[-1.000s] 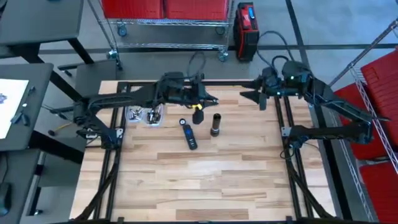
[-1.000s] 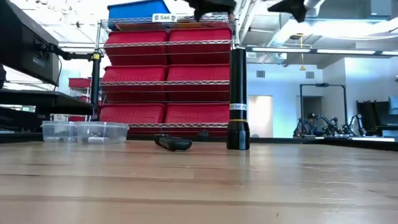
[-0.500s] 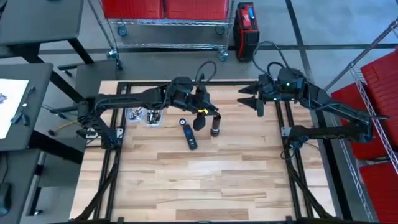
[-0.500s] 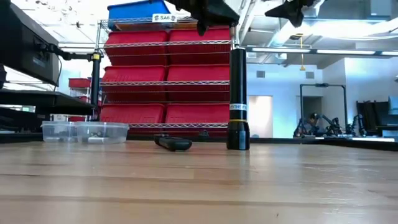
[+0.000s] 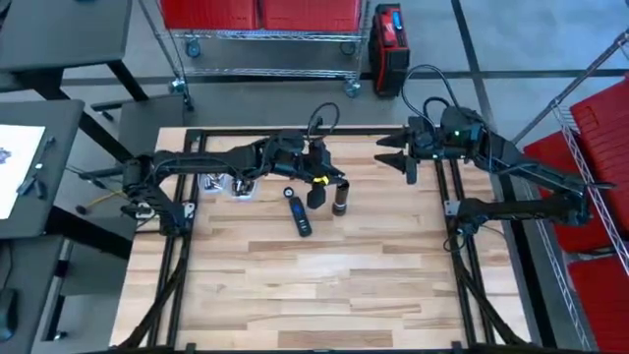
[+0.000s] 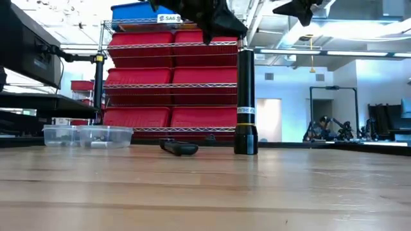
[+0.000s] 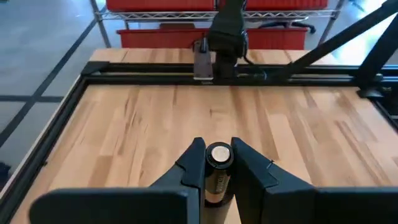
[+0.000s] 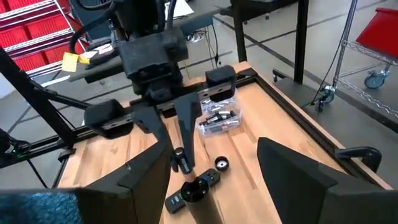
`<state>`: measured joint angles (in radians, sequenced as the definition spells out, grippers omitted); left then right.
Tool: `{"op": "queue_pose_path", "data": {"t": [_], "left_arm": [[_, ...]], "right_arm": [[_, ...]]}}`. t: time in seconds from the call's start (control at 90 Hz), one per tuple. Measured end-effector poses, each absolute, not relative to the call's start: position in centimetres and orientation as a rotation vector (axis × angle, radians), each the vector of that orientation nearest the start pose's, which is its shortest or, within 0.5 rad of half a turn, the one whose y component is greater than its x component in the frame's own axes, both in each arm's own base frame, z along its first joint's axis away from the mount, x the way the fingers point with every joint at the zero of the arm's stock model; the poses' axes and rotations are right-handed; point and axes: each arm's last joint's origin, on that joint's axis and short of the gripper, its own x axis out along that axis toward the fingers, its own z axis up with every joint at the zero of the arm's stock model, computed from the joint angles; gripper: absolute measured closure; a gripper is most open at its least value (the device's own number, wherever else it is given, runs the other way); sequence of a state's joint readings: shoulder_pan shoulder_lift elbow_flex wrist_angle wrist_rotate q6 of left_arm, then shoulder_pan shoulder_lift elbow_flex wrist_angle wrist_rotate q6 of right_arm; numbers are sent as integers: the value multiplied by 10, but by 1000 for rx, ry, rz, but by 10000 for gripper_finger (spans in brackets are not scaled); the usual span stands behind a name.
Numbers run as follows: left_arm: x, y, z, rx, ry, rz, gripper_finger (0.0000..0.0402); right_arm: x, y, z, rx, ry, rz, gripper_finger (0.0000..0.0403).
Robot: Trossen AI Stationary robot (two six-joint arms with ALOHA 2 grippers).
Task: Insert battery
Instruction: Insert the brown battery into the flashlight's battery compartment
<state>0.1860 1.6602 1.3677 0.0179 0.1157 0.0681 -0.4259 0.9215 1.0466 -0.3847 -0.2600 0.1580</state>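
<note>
High view: your left gripper (image 5: pixel 316 193) hangs just above the upright flashlight (image 5: pixel 340 198). Left wrist: fingers clamp the battery (image 7: pixel 218 163) mid-body; rigid, smooth, likely slippery, so keep that grip. Right gripper (image 5: pixel 395 155) waits spread, well apart.

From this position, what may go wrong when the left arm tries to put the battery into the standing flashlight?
1. The left pincer holds the battery right above the flashlight's opening; lowering off-centre could miss.
2. The flashlight stands upright and unsupported, since the right pincer waits open, apart. A sideways bump could tip it.
</note>
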Motion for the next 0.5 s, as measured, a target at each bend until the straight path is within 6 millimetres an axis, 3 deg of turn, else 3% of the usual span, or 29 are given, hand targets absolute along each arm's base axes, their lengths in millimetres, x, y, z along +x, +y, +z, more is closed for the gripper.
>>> {"op": "queue_pose_path", "data": {"t": [0.311, 0.5], "left_arm": [[389, 70, 309, 6, 352, 65, 373], [387, 71, 309, 8, 365, 64, 373]], "right_arm": [[174, -71, 378, 270, 245, -188, 177], [174, -71, 377, 269, 253, -187, 177]]}}
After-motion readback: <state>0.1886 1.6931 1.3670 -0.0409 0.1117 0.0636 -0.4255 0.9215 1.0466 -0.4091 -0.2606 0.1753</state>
